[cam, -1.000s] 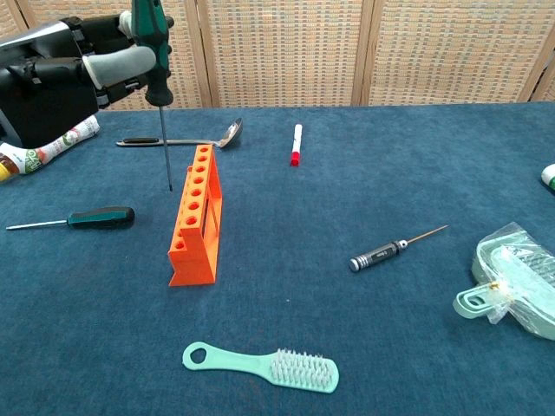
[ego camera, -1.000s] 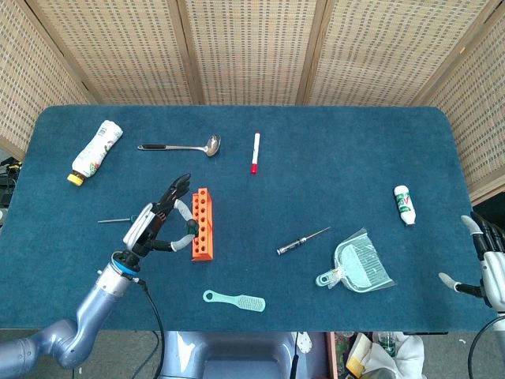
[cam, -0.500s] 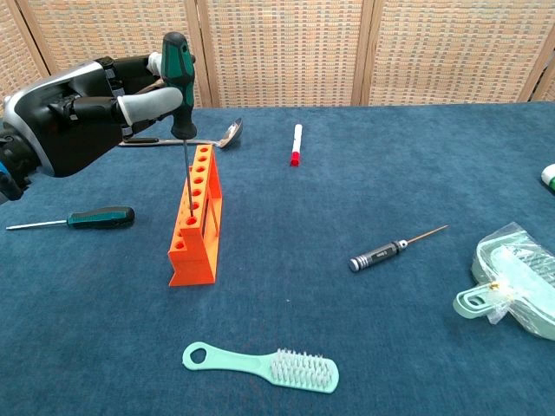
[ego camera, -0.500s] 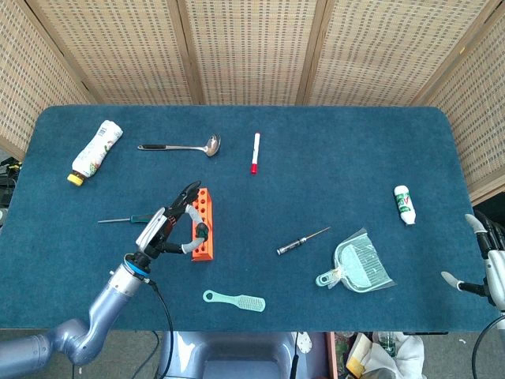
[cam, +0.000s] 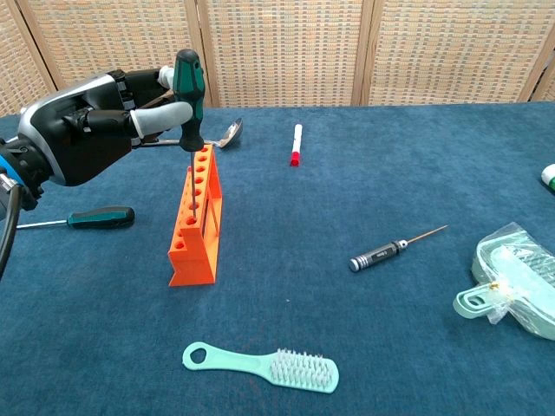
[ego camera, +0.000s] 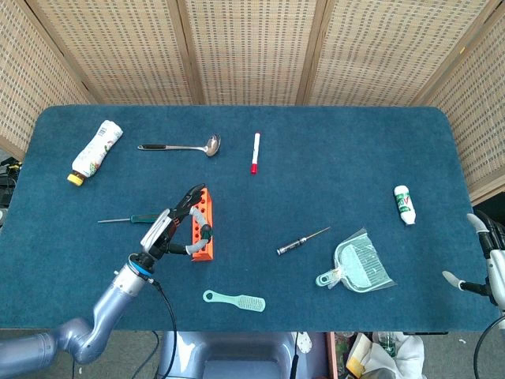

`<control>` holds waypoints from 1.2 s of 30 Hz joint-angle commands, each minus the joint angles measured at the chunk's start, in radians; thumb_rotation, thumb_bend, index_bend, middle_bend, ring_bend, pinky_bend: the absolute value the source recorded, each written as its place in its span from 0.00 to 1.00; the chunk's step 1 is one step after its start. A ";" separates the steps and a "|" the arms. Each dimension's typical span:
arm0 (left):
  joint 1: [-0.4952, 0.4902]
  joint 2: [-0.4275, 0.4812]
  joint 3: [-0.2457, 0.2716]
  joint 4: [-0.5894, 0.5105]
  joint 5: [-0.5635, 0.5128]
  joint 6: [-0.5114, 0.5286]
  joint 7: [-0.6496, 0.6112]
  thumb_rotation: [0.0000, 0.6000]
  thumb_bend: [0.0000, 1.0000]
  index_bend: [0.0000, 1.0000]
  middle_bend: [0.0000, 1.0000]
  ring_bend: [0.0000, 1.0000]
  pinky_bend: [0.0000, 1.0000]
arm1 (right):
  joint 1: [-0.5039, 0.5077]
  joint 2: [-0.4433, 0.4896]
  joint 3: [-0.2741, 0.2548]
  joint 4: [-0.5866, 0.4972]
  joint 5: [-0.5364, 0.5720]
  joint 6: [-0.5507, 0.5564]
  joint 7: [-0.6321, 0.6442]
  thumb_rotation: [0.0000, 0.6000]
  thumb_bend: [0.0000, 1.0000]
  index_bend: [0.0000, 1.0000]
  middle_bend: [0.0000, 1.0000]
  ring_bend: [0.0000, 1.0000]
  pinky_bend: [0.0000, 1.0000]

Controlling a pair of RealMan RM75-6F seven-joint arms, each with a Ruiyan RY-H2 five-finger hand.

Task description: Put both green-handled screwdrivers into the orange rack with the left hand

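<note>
On the blue bench (cam: 364, 329), the left hand (cam: 82, 134) pinches the first green-handled screwdriver (cam: 190, 82) upright, its shaft part-way down a hole of the orange rack (cam: 196, 217). It should stay vertical and sink fully before release. The second green-handled screwdriver (cam: 91, 217) lies flat just left of the rack. Half a second ago the handle stood higher, with more shaft exposed.

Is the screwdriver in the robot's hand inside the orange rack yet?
Yes, partly: the held screwdriver stands upright, its shaft down a hole of the orange rack.
</note>
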 commanded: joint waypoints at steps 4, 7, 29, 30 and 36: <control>-0.002 -0.014 0.001 0.027 -0.007 0.001 0.012 1.00 0.46 0.65 0.00 0.00 0.00 | 0.001 0.000 0.000 0.002 0.000 -0.004 0.002 1.00 0.00 0.00 0.00 0.00 0.00; -0.004 -0.019 0.003 0.040 -0.016 -0.008 0.021 1.00 0.46 0.65 0.00 0.00 0.00 | 0.002 0.000 0.000 0.001 0.001 -0.005 0.002 1.00 0.00 0.00 0.00 0.00 0.00; 0.007 -0.085 0.041 0.136 -0.012 -0.007 0.031 1.00 0.46 0.65 0.00 0.00 0.00 | 0.003 0.001 -0.001 0.002 0.001 -0.009 0.007 1.00 0.00 0.00 0.00 0.00 0.00; 0.007 -0.088 0.042 0.139 -0.012 -0.009 0.030 1.00 0.46 0.65 0.00 0.00 0.00 | 0.003 0.001 -0.001 0.002 0.001 -0.008 0.007 1.00 0.00 0.00 0.00 0.00 0.00; 0.011 -0.106 0.048 0.168 -0.010 -0.002 0.067 1.00 0.47 0.65 0.00 0.00 0.00 | 0.003 0.000 -0.001 0.002 0.000 -0.008 0.005 1.00 0.00 0.00 0.00 0.00 0.00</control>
